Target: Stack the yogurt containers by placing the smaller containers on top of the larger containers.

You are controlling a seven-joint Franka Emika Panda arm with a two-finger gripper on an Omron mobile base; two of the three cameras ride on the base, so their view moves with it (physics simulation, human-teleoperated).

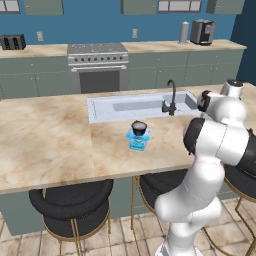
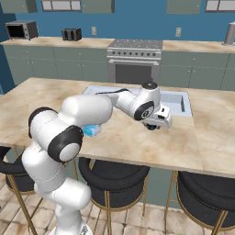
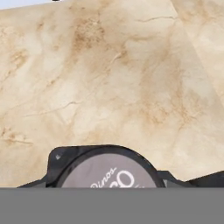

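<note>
1. Cup (image 3: pixel 109 171) appears pinched in the end effector (image 2: pixel 153 125), low over the table (image 1: pixel 50 140) beside the sink (image 1: pixel 140 106).
2. Tub (image 1: pixel 137 143) stands well apart; the long carry risks a slipping cup or an off-centre, toppling landing.

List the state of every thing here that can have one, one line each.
Blue tub: upright on the island counter, lid on, a cup on top.
Stacked dark cup: upright on the tub's lid.
Second dark cup: grey top on, between the fingers, near the sink; cannot tell whether it is lifted.
Gripper: closed on the second dark cup's sides.
Oven: door shut.
</note>
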